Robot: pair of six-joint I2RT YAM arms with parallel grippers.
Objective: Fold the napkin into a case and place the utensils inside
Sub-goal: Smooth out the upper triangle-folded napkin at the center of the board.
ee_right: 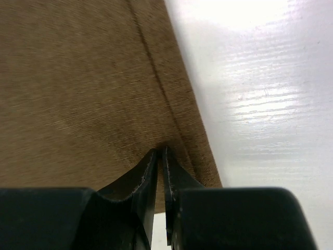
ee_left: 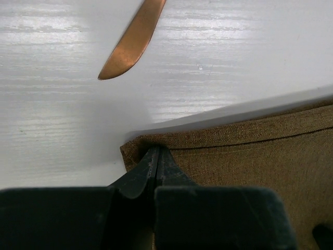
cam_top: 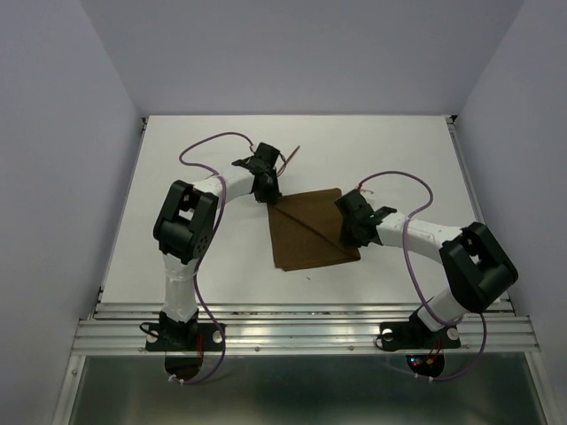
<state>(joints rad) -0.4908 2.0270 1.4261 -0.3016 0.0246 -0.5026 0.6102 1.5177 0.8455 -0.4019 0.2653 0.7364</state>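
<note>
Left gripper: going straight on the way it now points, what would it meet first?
The left gripper has its jaws shut on the corner of the dark brown fabric napkin. Just beyond lies bare white table, probably met first; farther on is the reddish-brown flat utensil. Depth is unclear.

- I see my left gripper (ee_left: 157,151) with its jaws pressed together, pinching the corner of the napkin (ee_left: 250,156).
- From the fingertips the brown cloth spreads off to the right, a stitched hem running along its far edge.
- Ahead of the tips and slightly left, one copper-coloured utensil (ee_left: 132,41) lies on the white table (ee_left: 52,104), apart from the cloth.
</note>
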